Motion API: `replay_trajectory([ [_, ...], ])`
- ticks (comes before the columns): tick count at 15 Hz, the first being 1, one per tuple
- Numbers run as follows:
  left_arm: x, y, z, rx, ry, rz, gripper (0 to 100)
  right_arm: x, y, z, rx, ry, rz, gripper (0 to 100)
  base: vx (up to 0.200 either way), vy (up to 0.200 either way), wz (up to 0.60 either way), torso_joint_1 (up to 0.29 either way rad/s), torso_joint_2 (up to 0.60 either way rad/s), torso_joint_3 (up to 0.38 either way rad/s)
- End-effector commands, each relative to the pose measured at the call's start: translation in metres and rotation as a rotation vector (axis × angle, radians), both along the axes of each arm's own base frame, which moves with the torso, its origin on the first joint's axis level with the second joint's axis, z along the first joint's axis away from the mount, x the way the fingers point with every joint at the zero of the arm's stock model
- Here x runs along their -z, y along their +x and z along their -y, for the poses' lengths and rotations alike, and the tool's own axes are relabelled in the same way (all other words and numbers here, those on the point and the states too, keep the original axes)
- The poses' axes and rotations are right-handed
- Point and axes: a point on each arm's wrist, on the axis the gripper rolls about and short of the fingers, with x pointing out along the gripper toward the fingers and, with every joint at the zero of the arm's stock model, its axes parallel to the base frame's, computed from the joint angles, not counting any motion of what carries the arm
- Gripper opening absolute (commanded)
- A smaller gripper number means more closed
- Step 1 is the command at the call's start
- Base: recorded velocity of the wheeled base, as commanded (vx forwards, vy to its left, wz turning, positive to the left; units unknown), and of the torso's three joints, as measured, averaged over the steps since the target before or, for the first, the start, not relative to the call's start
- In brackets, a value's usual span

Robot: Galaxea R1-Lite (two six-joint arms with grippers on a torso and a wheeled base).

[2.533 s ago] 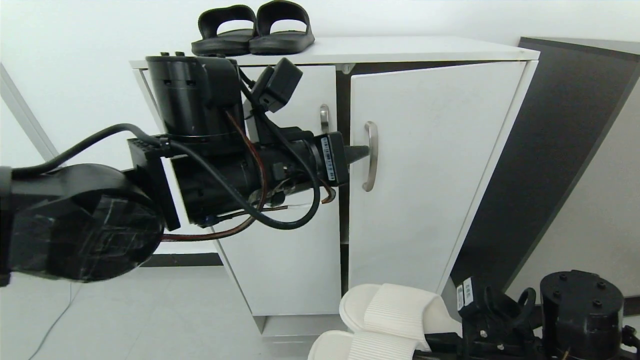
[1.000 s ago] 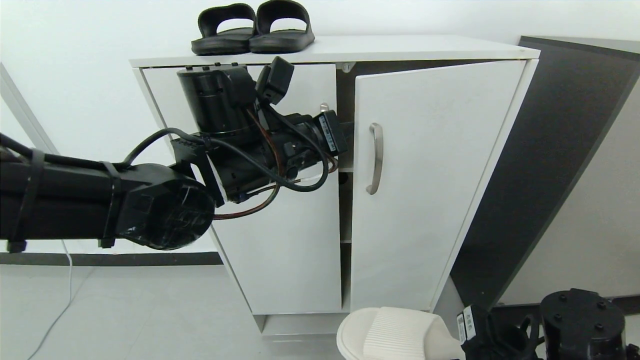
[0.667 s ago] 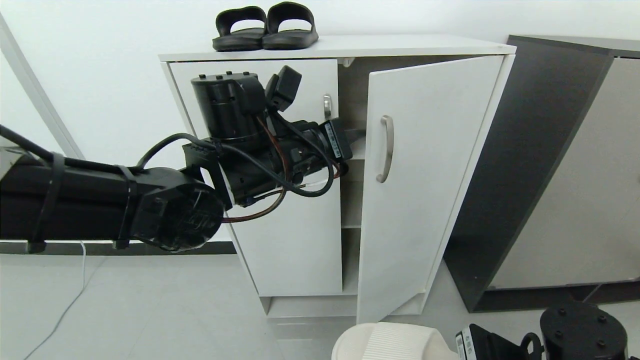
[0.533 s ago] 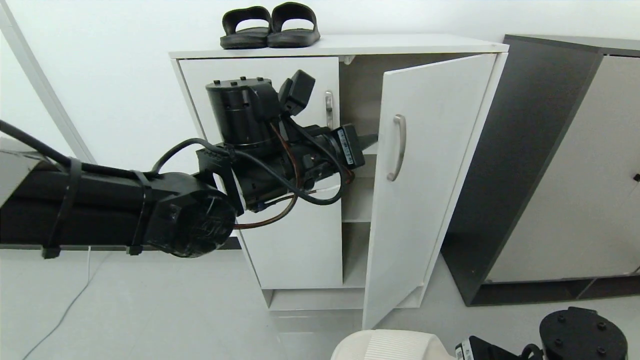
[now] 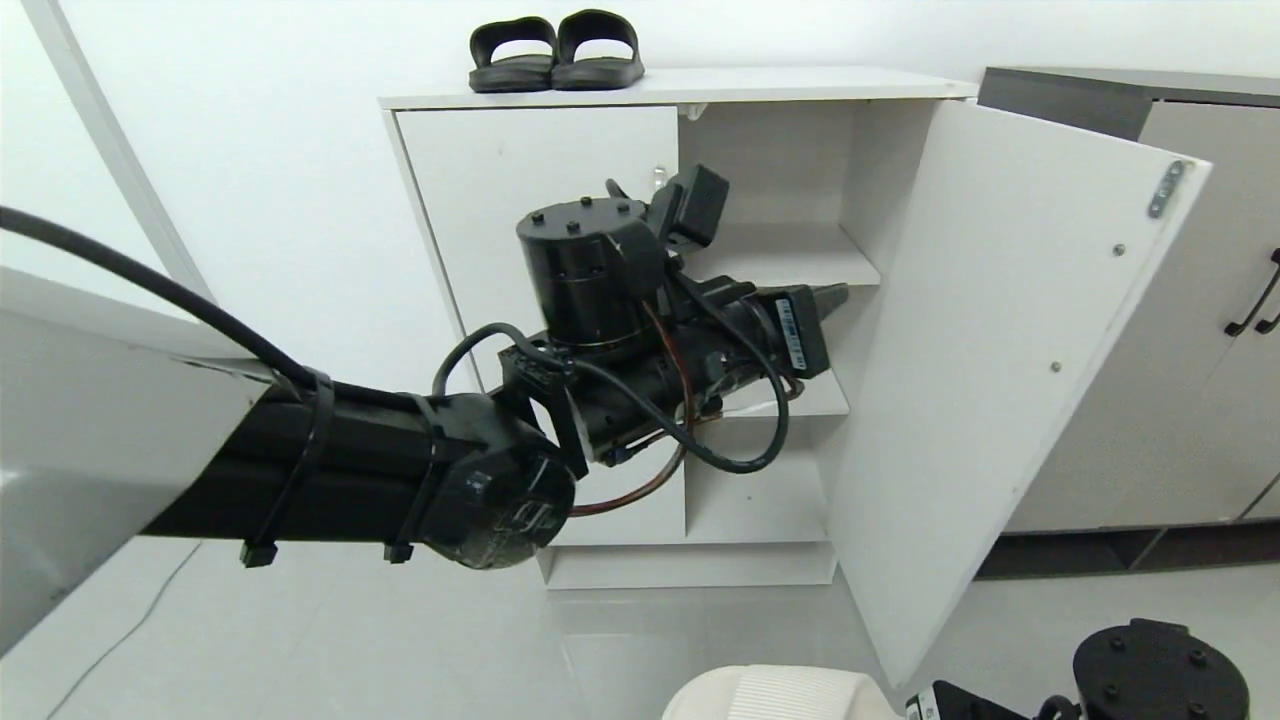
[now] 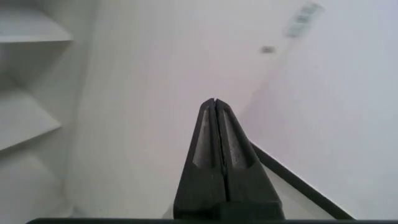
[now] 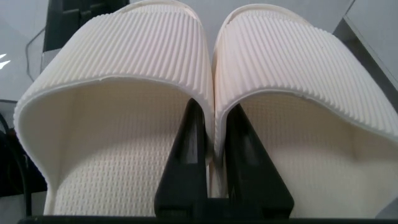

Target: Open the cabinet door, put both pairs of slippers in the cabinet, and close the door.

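**Right door open; both pairs outside the cabinet**

Nearest the robot, two white slippers [image 7: 124, 74] are held side by side, soles level, by the right gripper [image 7: 211, 124]. Its claw is clenched on the inner edges of both, which are pinched together between the two fingers. In the head view this pair is seen low, above the floor [image 5: 300, 640] in front of the cabinet [image 5: 800, 85].

Farther out, the left gripper [image 5: 832, 294] is held in front of the open half of the cabinet, at a height between the upper shelf [image 5: 790, 262] and the lower shelf [image 5: 810, 400]. Its claw is pressed tight, finger against finger, with nothing gripped. Whether its tip is inside the compartment cannot be told.

The right door [image 5: 1000, 380] is swung wide, its inner face turned to the camera, with a catch plate [image 5: 1163, 188] at its upper outer corner. The left door [image 5: 540, 200] is closed. Two shelves are counted in the open half, which is divided by them into three compartments.

Two black slippers [image 5: 557, 55] are set as a pair on the cabinet's top, near its left end, touching each other. A grey cabinet [image 5: 1180, 350] is placed just beside, behind the open door.
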Motion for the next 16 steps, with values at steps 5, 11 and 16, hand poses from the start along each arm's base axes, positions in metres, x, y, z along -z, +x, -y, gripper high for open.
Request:
replay_trajectory([
  [5, -0.026, -0.018, -0.117, -0.301, 0.019, -0.021, 0, -0.004, 0.02, 0.003, 0.091, 0.021, 0.01, 0, 0.0, 0.0, 0.0, 0.0, 0.0, 0.0],
  [11, -0.029, -0.163, -0.24, -0.736, 0.192, -0.094, 0, -0.027, 0.094, -0.015, 0.756, 0.127, 0.049, 0, 0.0, 0.0, 0.0, 0.0, 0.0, 0.0],
  [16, 0.056, -0.246, -0.279, -1.176, 0.296, -0.155, 0, -0.014, 0.116, -0.028, 0.957, 0.078, 0.102, 0, 0.0, 0.0, 0.0, 0.0, 0.0, 0.0],
])
